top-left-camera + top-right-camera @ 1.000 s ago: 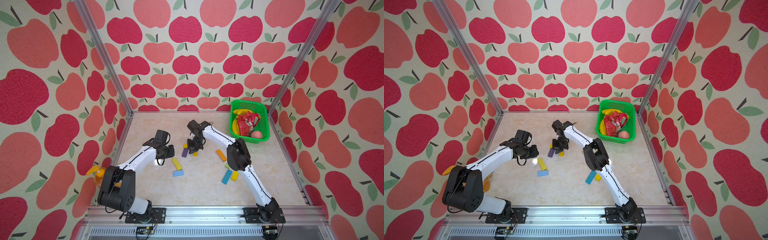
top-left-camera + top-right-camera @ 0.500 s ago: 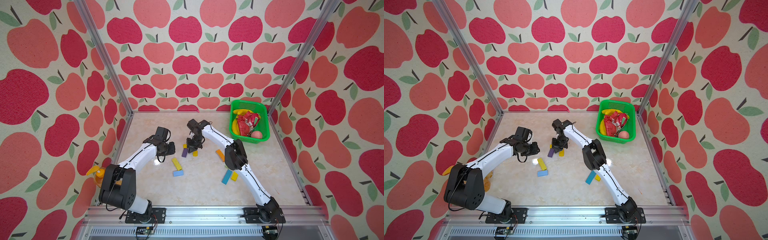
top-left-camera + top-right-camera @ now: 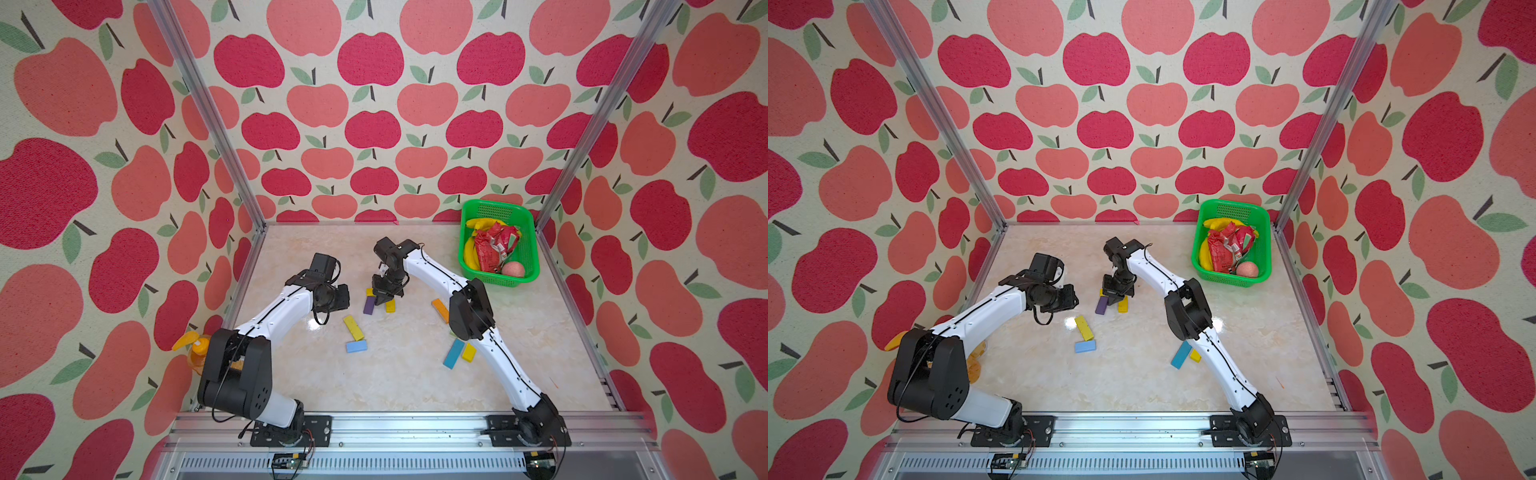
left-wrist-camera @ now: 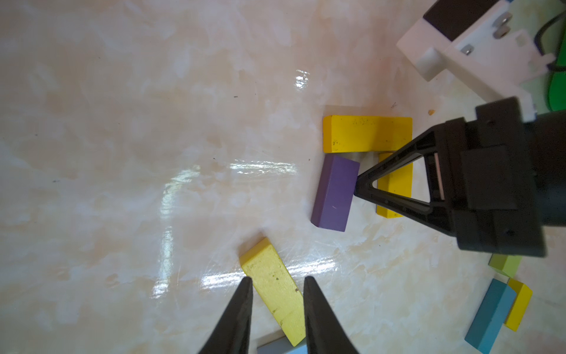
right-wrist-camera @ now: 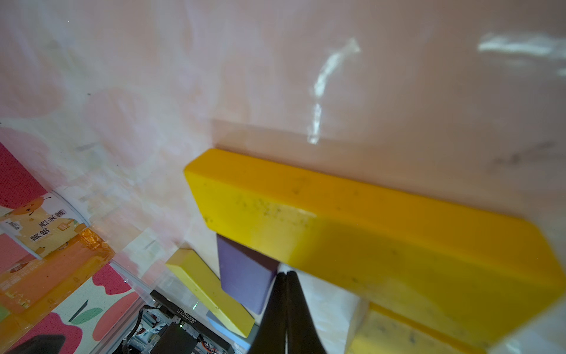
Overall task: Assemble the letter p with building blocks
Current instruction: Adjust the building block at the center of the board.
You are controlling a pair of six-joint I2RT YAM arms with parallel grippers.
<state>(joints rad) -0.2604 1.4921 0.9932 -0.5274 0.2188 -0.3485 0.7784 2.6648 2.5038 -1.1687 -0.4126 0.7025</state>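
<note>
Right claw point(image 3: 384, 297), both top views: tip down in a cluster of flat painted wooden blocks mid-table, at the purple block point(image 3: 369, 305) and short yellow block point(image 3: 390, 306). Left claw point(image 3: 343, 297) hangs just beside the cluster over the glossy marble-pattern tabletop point(image 3: 415, 374). A loose yellow block point(image 3: 353, 327) and a light-blue block point(image 3: 356, 346) lie nearer the front rail.

Left wrist view: left claw point(image 4: 277, 279) jaws apart, empty, with the loose yellow block below them. Right claw tip point(image 4: 356, 184) touches the purple block's long side. A long yellow bar point(image 4: 367, 133) caps the purple and short yellow blocks: a partial letter p point(image 4: 352, 144).

Right wrist view: right claw fingers point(image 5: 280, 294) pressed together, gripping nothing, between purple block and bar.
</note>
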